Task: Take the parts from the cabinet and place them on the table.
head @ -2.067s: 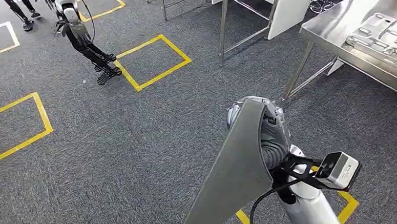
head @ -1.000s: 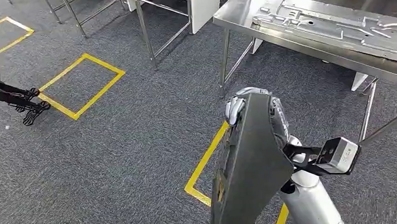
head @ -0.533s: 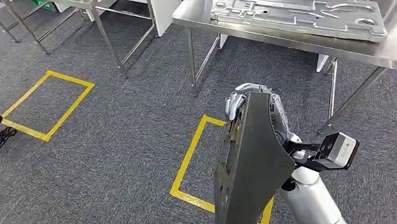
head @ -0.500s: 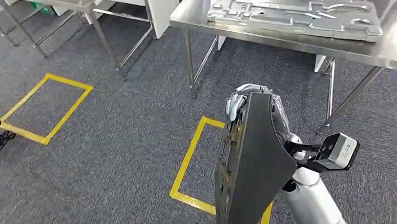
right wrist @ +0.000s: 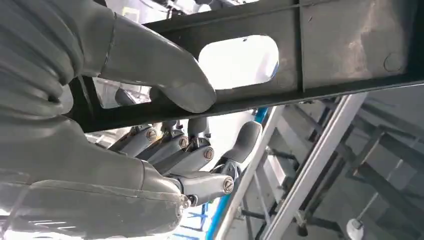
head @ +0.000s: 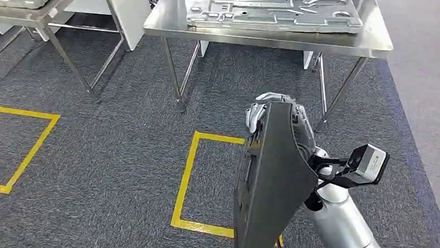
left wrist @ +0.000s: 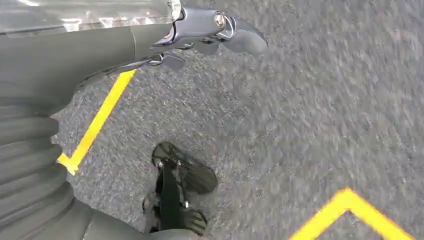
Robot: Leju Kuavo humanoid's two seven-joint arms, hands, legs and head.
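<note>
Gripping a dark flat part, the right hand holds it up on edge in front of the robot, above the grey carpet. From the head view the panel stands nearly vertical and tilted, its upper edge wrapped by the fingers, its lower end running out of the picture's bottom. The right wrist view shows the thick thumb pressed on one face of the part, beside an oval cutout, while the darker fingers curl against the other face: they are clamped on the panel.

A camera block juts from the silver right forearm, just beside the part.

Ahead stands a steel bench on thin legs, carrying a large stamped metal sheet that lies flat across most of its top. The held part is well apart from the bench, lower and nearer the robot. A yellow taped rectangle marks the carpet just beside the panel, and another yellow outline lies further left. A second bench stands at the upper left.

The left hand hangs over the carpet, its fingers stretched out and holding nothing.
</note>
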